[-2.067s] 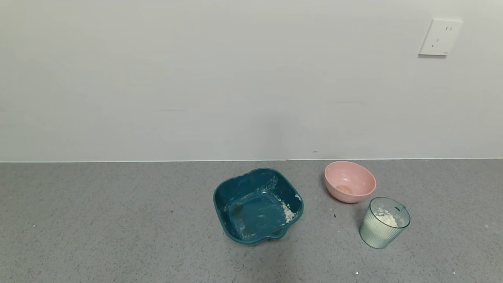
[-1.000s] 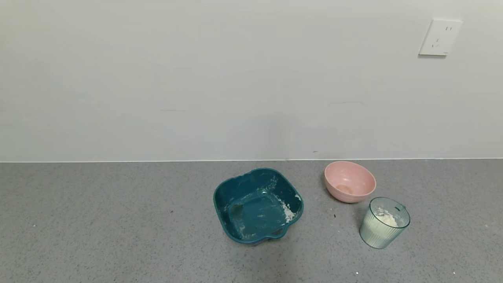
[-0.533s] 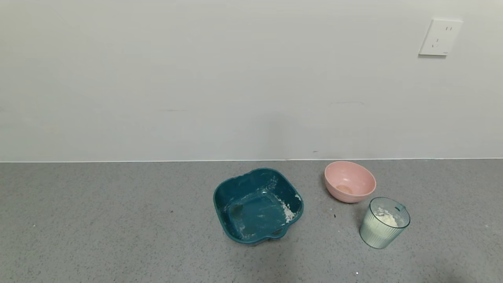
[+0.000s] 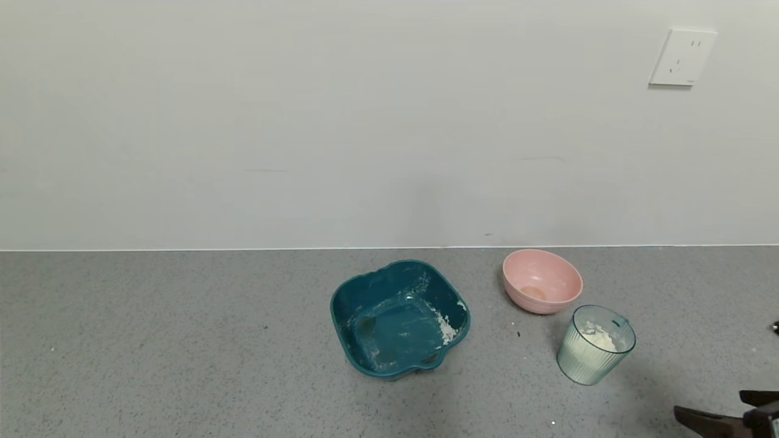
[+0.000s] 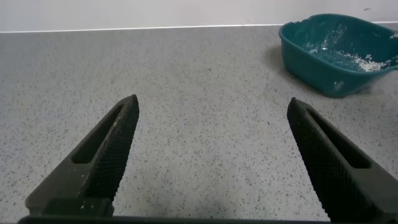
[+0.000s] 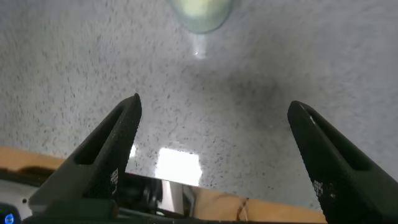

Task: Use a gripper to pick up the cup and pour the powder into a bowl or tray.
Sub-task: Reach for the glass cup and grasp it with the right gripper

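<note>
The ribbed pale green cup [image 4: 595, 345] stands upright on the grey counter at the right, with white powder [image 4: 599, 336] inside. It shows blurred at the edge of the right wrist view [image 6: 200, 12]. The dark teal tray [image 4: 365, 292] sits at the centre, smeared with white residue [image 4: 447, 331]; it also shows in the left wrist view [image 5: 311, 59]. My right gripper [image 4: 709, 404] is open and empty at the lower right corner, near side of the cup and apart from it; its fingers [image 6: 112, 149] stand wide over the counter's front edge. My left gripper [image 5: 212, 104] is open and empty, high over bare counter, left of the tray.
A small round pink bowl [image 4: 541, 281] sits just behind the cup, right of the tray. The white wall with a socket [image 4: 681, 58] stands behind the counter. The counter's front edge [image 6: 249, 202] lies under my right gripper.
My right gripper has come into the head view at the lower right corner. The cup, tray and pink bowl have not moved.
</note>
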{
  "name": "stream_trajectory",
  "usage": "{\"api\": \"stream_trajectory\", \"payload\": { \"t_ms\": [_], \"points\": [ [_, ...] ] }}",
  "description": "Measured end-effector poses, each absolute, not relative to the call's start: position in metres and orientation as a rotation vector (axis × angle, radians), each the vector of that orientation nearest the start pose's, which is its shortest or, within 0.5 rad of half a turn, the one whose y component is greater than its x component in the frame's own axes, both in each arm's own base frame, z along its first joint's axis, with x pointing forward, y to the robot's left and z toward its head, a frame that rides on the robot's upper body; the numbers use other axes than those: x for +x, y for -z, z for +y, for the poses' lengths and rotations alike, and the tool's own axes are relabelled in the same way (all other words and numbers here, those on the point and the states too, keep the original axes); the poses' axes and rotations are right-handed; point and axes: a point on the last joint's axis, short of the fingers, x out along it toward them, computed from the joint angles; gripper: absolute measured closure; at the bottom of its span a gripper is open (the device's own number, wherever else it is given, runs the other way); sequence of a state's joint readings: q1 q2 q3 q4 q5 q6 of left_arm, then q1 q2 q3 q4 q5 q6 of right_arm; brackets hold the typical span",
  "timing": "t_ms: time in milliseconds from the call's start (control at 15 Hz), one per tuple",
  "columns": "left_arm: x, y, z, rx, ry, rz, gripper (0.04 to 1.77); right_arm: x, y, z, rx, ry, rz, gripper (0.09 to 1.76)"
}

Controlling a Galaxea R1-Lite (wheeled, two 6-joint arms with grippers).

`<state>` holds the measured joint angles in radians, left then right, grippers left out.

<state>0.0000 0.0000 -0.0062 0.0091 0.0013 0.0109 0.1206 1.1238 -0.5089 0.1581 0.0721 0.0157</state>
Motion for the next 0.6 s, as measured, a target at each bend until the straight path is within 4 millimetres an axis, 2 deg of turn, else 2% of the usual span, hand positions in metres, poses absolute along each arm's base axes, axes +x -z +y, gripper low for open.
{"api": "stream_trajectory", "payload": {
  "t_ms": [267,600],
  "points": [
    [-0.023,-0.076,0.0,0.011,-0.001,0.004,0.09,0.167,-0.136,0.036,-0.021,-0.242,0.837,0.14],
    [-0.023,-0.076,0.0,0.011,-0.001,0.004,0.09,0.197,-0.11,0.047,-0.034,-0.225,0.847,0.14]
  ]
}}
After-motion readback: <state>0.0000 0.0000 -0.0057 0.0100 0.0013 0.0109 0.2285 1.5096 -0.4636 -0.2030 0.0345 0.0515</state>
